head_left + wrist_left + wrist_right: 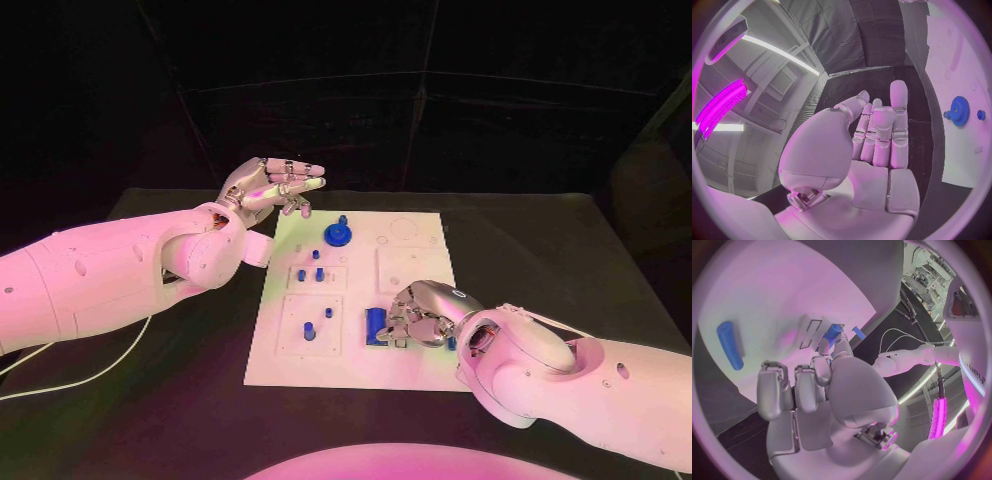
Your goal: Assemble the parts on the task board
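The white task board [353, 355] lies mid-table, also seen as the board [957, 150] and the board [773, 295]. A blue gear [338, 235] [961, 111] stands near its far edge, with a small blue peg [981, 115] beside it. Several small blue pegs [310, 273] stand in the left blocks. My left hand [271, 185] [873, 145] hovers above the board's far left corner, fingers straight, holding nothing. My right hand [418, 315] [823, 390] is curled over the near right part and holds nothing at its fingertips. A blue cylinder [376, 322] [729, 345] sits just beside it.
The black table [548, 250] surrounds the board. A white cable [87, 375] trails over the near left of the table. A rectangular slot [811, 331] in the board lies right by my right fingertips.
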`<state>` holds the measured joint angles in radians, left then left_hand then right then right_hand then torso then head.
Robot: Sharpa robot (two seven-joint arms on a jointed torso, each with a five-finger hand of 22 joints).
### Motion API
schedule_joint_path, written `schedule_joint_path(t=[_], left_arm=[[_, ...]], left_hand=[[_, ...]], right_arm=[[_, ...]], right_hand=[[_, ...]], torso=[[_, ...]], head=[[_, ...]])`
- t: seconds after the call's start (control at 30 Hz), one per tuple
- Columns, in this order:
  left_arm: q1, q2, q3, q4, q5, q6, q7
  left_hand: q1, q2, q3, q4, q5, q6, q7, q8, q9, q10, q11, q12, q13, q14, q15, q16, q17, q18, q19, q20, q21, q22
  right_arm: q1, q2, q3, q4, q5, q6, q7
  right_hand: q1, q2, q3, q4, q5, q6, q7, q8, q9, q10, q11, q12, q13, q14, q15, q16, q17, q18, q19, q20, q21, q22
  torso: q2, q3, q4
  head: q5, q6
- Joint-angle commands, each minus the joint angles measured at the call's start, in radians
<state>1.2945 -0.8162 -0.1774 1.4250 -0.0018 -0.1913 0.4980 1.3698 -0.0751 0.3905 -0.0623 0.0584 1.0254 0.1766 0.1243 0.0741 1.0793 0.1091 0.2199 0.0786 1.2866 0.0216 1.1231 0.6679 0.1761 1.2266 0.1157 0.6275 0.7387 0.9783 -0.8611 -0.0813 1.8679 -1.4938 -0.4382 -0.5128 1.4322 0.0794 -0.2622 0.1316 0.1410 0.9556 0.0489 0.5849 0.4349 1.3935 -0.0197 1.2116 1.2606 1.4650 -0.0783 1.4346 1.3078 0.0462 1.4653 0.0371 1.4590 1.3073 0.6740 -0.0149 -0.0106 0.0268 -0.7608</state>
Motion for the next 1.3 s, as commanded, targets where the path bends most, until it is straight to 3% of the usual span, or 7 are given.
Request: schedule_joint_path(t=[0.03,0.43,0.57,0.67,0.8,0.97,1.3], left_arm=[[0.002,-0.001,0.001,0.002,0.002,0.008,0.005],[0.001,-0.003,0.001,0.003,0.002,0.009,0.005],[0.001,-0.004,0.001,0.004,0.002,0.008,0.006],[0.001,-0.004,0.001,0.006,0.002,0.008,0.006],[0.001,-0.002,0.001,0.009,0.002,0.008,0.006],[0.001,0.000,0.000,0.008,0.002,0.009,0.006],[0.001,0.003,-0.002,0.006,0.002,0.013,0.004]], left_hand=[[0.002,0.005,-0.004,-0.001,-0.002,0.001,-0.003,0.006,0.001,-0.002,-0.005,0.005,0.001,-0.005,-0.005,-0.001,-0.001,0.007,-0.007,0.000,-0.006,-0.002],[0.002,0.005,-0.004,-0.001,-0.002,0.001,-0.003,0.006,0.001,-0.002,-0.005,0.005,0.001,-0.005,-0.005,-0.001,-0.001,0.007,-0.007,0.000,-0.006,-0.002],[0.002,0.005,-0.004,-0.001,-0.002,0.001,-0.003,0.006,0.001,-0.002,-0.005,0.005,0.001,-0.005,-0.005,-0.001,-0.001,0.007,-0.007,0.000,-0.006,-0.002],[0.002,0.005,-0.004,-0.001,-0.002,0.001,-0.003,0.006,0.001,-0.002,-0.005,0.005,0.001,-0.005,-0.005,-0.001,-0.001,0.007,-0.007,0.000,-0.006,-0.002],[0.002,0.007,-0.004,-0.002,-0.002,0.001,-0.003,0.008,0.001,-0.004,-0.005,0.008,0.001,-0.006,-0.005,-0.002,-0.004,0.007,-0.007,-0.001,-0.006,-0.002],[0.002,0.007,-0.004,-0.002,-0.002,0.001,-0.003,0.008,0.001,-0.004,-0.005,0.008,0.001,-0.006,-0.005,-0.002,-0.004,0.007,-0.007,-0.001,-0.006,-0.002],[0.002,0.007,-0.004,-0.002,-0.002,0.001,-0.003,0.008,0.001,-0.004,-0.005,0.008,0.001,-0.006,-0.005,-0.002,-0.004,0.007,-0.007,-0.001,-0.006,-0.002]], right_arm=[[0.001,-0.001,0.000,0.002,-0.029,-0.022,-0.021],[0.001,-0.092,0.000,0.064,0.054,-0.088,0.062],[0.002,-0.164,0.001,0.086,0.063,-0.072,0.050],[0.002,-0.217,0.001,0.088,0.052,-0.033,0.041],[0.002,-0.264,0.001,0.085,0.015,-0.014,0.028],[0.002,-0.290,0.000,0.082,-0.043,-0.015,-0.001],[0.000,-0.286,0.000,0.062,-0.084,0.051,-0.045]], right_hand=[[0.006,0.003,-0.001,-0.004,-0.005,0.000,-0.003,0.003,0.001,0.010,-0.006,0.005,-0.001,0.059,-0.006,0.003,0.003,-0.008,-0.003,-0.005,0.004,0.140],[-0.032,0.006,-0.028,0.022,0.030,-0.050,0.024,-0.042,-0.024,-0.007,0.015,-0.023,-0.021,0.058,0.009,-0.001,-0.002,-0.006,-0.012,0.005,-0.006,0.131],[-0.038,0.015,-0.031,0.030,0.037,-0.056,0.030,-0.067,-0.038,-0.013,0.020,-0.033,-0.028,0.058,0.014,-0.001,-0.002,-0.006,-0.011,0.010,-0.006,0.131],[-0.068,0.026,-0.045,0.058,0.081,-0.060,0.039,-0.105,-0.059,-0.015,0.028,-0.038,-0.031,0.058,0.021,-0.002,-0.002,-0.006,-0.013,0.017,-0.007,0.130],[-0.074,0.028,-0.058,0.073,0.084,-0.047,0.045,-0.151,-0.082,-0.009,0.034,-0.031,-0.024,0.058,0.026,0.000,0.002,-0.006,-0.011,0.023,-0.006,0.132],[-0.068,0.025,-0.063,0.073,0.072,-0.036,0.046,-0.165,-0.088,-0.008,0.035,-0.031,-0.023,0.059,0.027,0.001,0.004,-0.007,-0.007,0.025,-0.002,0.137],[-0.084,0.000,-0.086,0.085,0.061,-0.015,0.043,-0.177,-0.092,-0.002,0.033,-0.022,-0.015,0.060,0.026,0.004,0.010,-0.008,-0.004,0.025,0.001,0.141]], torso=[[0.000,0.0005,0.0004],[-0.001,0.0002,-0.0001],[-0.002,-0.0008,-0.0017],[-0.001,-0.0016,-0.0024],[0.000,-0.0004,-0.0015],[-0.001,0.0031,-0.0054],[0.000,0.0011,-0.0014]], head=[[0.000,0.001],[-0.008,0.005],[-0.016,0.007],[-0.021,0.011],[-0.034,0.013],[-0.035,0.010],[-0.046,0.012]])
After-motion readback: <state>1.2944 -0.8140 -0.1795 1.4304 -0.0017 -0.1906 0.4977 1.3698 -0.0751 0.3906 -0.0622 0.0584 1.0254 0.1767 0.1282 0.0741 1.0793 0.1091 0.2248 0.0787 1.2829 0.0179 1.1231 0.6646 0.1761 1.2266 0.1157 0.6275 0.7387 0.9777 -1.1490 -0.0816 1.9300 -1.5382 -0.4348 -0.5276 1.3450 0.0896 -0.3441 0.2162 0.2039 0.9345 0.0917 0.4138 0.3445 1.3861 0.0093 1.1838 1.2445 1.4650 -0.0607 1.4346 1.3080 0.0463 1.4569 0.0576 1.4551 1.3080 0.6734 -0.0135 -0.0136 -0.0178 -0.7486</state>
